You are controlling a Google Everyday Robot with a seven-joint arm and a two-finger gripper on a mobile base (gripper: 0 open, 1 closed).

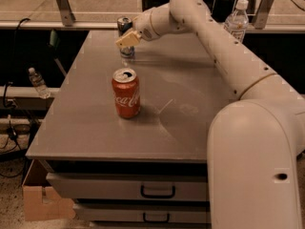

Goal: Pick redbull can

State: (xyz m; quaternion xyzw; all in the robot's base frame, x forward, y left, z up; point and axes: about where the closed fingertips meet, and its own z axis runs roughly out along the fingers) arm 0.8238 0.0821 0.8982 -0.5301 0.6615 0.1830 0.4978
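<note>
**Tool at the can, far-left corner of the counter**

The slim blue-and-silver redbull can (124, 25) stands upright near the far-left corner of the flat grey counter (190, 85), its long axis vertical. The pale beige two-finger tool (127, 39) hangs right in front of the can's middle as the camera sees it, covering part of the body, so that the silver top shows above it and the base below. The can stands between the tool's two fingers, towards the counter's back edge. The tool is apart, already around the can; it cannot be told from this angle whether it touches the can. The single white arm reaches in from the right, across the back of the counter.

My reading is that the approach is nearly done and that a sideways grasp on the upright body comes next (a slim can that close to the corner could be knocked over).

The wide red Coca-Cola can (126, 93) stands well apart, nearer the camera. A clear plastic water bottle with a white cap (237, 19) stands beyond the arm at the far right.
</note>
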